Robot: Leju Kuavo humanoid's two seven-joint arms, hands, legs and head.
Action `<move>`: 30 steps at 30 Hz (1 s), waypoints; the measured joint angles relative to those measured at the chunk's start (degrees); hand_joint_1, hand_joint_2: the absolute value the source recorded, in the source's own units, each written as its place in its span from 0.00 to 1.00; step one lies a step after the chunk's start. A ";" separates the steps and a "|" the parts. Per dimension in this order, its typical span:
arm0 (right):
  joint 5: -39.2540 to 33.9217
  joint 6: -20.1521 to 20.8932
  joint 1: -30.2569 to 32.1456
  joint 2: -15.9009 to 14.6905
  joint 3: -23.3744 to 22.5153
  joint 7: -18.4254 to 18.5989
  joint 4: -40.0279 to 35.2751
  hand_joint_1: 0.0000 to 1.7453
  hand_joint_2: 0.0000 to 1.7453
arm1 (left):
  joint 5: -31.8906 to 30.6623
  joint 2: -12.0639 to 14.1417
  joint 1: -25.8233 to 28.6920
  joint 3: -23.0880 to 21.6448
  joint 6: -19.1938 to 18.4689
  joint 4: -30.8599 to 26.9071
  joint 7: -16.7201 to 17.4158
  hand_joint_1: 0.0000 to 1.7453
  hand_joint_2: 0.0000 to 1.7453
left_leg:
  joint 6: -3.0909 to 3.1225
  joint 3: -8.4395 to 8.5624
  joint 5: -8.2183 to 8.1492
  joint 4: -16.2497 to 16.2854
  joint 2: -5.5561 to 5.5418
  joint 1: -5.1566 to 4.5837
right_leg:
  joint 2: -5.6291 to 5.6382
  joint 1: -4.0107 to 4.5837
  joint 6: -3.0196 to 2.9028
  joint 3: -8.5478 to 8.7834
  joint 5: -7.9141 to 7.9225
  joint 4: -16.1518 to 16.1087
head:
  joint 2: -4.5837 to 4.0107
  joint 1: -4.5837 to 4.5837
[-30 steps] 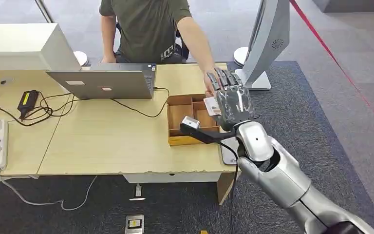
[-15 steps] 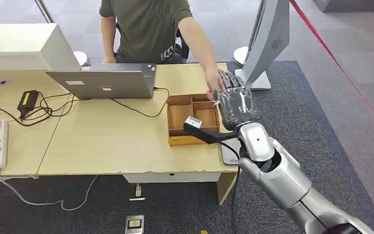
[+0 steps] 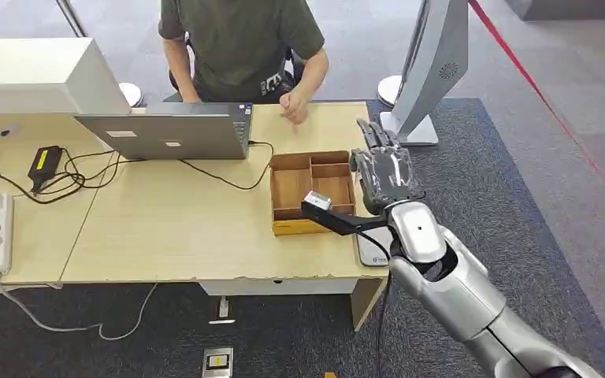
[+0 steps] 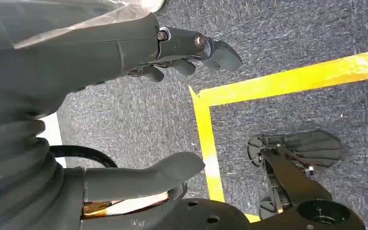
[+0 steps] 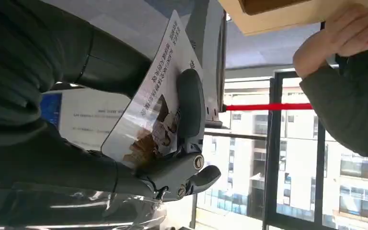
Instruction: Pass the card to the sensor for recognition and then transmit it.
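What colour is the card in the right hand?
The card is white with black print and a brownish picture, clearest in the right wrist view.

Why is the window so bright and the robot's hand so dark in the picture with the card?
In the right wrist view the camera faces a sunlit window, so the right hand and thumb turn shadowy, though the card stays readable. The head view is evenly lit and sharp. In the left wrist view, plastic film by the left hand shows glare.

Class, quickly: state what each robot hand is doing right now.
Left hand: holds nothing, fingers loosely curled and apart, open.
Right hand: grips the card under its thumb.
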 joint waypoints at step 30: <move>-4.74 -2.66 4.47 -3.45 -1.66 -0.17 8.63 1.00 1.00 | 0.00 0.00 0.00 0.00 1.16 0.00 0.83 0.00 1.00 | 0.00 -0.04 0.00 0.00 -0.01 0.00 | 0.01 0.00 -0.01 -0.01 0.00 0.00 | -0.02 0.00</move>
